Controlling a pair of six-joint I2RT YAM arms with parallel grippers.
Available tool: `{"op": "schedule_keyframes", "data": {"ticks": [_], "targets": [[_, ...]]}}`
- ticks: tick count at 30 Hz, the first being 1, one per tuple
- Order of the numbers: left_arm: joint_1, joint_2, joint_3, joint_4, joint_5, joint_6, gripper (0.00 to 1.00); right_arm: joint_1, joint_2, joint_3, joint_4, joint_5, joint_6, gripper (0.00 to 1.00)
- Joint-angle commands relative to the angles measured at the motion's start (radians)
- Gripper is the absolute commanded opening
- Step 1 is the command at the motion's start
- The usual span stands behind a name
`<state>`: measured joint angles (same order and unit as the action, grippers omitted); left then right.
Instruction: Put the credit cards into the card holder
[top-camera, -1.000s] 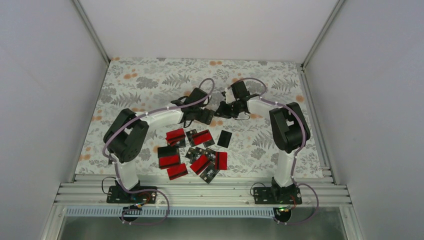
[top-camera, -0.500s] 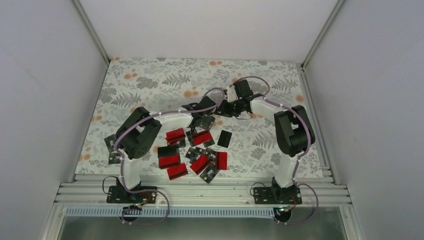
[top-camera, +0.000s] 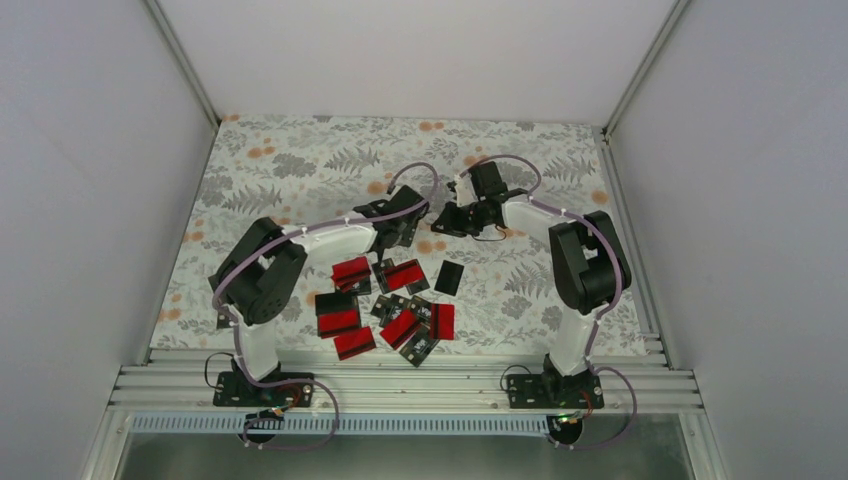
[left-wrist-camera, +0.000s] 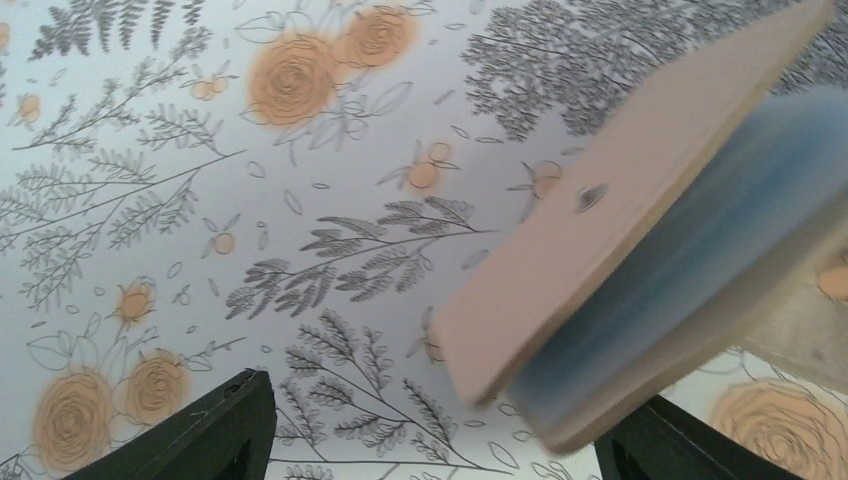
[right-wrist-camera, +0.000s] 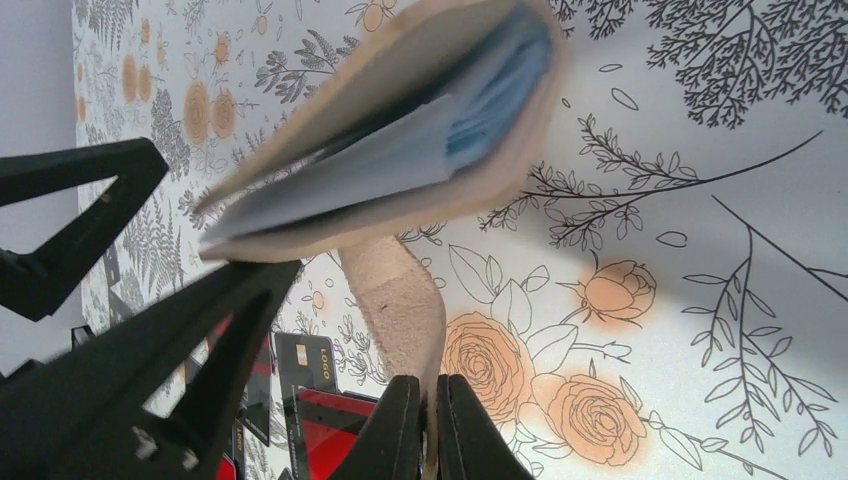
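The tan card holder (right-wrist-camera: 400, 130) hangs above the table, part open, with pale blue-grey pockets showing inside. My right gripper (right-wrist-camera: 432, 385) is shut on its tan strap (right-wrist-camera: 400, 300). In the left wrist view the card holder (left-wrist-camera: 640, 200) reaches down between the wide-apart fingers (left-wrist-camera: 230, 430) of my left gripper (left-wrist-camera: 440, 445), its lower end close to the right finger. The left gripper (top-camera: 403, 222) and the right gripper (top-camera: 450, 220) meet at mid-table. Several red-and-black credit cards (top-camera: 390, 300) lie scattered nearer the bases, also seen as credit cards (right-wrist-camera: 320, 420) below the holder.
The floral table cloth (top-camera: 300, 170) covers the whole table. White walls close in the left, back and right. One black card (top-camera: 449, 277) lies apart at the right of the pile. An aluminium rail (top-camera: 400, 385) runs along the near edge.
The left arm has shifted its elbow and brought its gripper round the holder's end, jaws a little narrower. The right gripper has kept its hold and hardly moved.
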<state>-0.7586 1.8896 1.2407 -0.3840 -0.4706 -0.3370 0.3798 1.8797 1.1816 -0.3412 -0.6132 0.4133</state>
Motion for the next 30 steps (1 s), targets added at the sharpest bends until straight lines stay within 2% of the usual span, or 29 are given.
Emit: {"op": "schedule_keyframes", "data": {"ticks": [1,10,12,17,22,30], "targets": [[0.040,-0.022,0.001,-0.008,-0.045,-0.029,0.77,-0.011,-0.014,-0.007,-0.028,0.013,-0.022,0.04],[0.057,-0.020,0.009,0.002,-0.028,-0.015,0.72,-0.013,-0.006,-0.004,-0.030,0.008,-0.024,0.05],[0.057,-0.031,0.001,0.038,0.015,0.022,0.72,-0.013,-0.005,-0.003,-0.032,0.007,-0.026,0.05],[0.057,-0.093,-0.061,0.168,0.207,0.189,0.81,-0.018,-0.013,0.001,-0.039,0.006,-0.030,0.04],[0.058,-0.094,-0.071,0.200,0.267,0.302,0.87,-0.023,-0.041,0.006,-0.055,0.011,-0.032,0.05],[0.061,-0.033,0.004,0.185,0.361,0.387,0.89,-0.032,-0.083,0.016,-0.103,0.044,-0.043,0.04]]}}
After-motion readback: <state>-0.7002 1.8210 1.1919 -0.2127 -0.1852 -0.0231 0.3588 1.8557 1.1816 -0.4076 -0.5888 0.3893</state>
